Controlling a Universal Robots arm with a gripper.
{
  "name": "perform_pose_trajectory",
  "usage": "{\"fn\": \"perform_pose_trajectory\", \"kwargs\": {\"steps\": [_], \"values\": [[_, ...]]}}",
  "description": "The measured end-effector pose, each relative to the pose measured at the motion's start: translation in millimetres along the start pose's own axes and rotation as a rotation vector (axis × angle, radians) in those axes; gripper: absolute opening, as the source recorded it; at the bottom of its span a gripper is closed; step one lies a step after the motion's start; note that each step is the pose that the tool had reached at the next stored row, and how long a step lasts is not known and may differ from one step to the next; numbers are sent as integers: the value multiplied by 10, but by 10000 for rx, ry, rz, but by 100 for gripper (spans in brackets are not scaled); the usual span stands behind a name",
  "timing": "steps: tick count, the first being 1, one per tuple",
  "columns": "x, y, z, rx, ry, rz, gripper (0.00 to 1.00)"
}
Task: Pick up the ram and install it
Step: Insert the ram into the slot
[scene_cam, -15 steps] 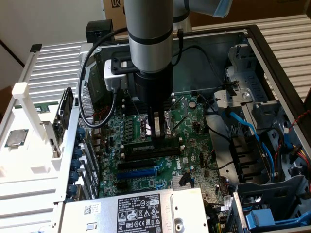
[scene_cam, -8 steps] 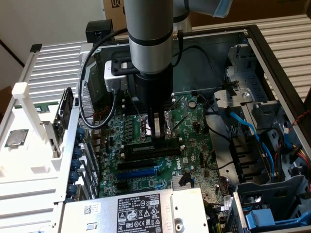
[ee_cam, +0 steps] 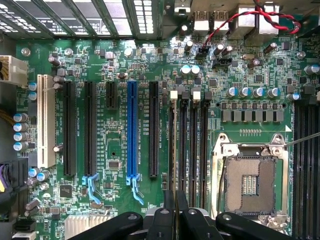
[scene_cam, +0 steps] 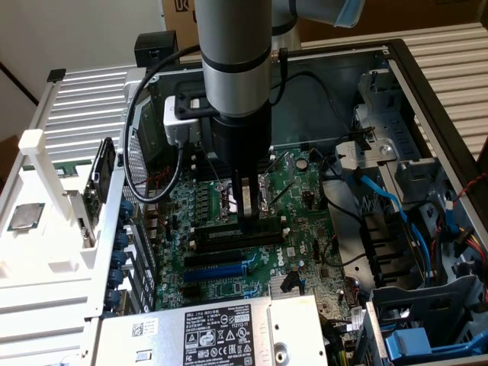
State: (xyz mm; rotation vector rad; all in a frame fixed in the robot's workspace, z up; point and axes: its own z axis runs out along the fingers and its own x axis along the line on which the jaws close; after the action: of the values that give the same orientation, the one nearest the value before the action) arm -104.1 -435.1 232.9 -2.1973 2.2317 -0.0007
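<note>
Ram [scene_cam: 246, 200]: a thin, flat stick with a pale label, was clamped between the black gripper's [ee_cam: 175, 200] fingers. It was held above the green motherboard [ee_cam: 117, 142], near the long, narrow black memory slots [ee_cam: 192, 150].

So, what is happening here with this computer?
A robot arm reaches down into an open computer case. Its gripper hangs over the black memory slots on the green motherboard, beside the empty processor socket. The fingers are almost closed; the ram is between them.
</note>
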Motion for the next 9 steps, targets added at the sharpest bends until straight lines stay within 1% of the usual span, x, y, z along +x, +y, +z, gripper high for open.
{"fn": "perform_pose_trajectory", "kwargs": {"steps": [9], "values": [[-1,-3,11,1,-1,0,13]]}}
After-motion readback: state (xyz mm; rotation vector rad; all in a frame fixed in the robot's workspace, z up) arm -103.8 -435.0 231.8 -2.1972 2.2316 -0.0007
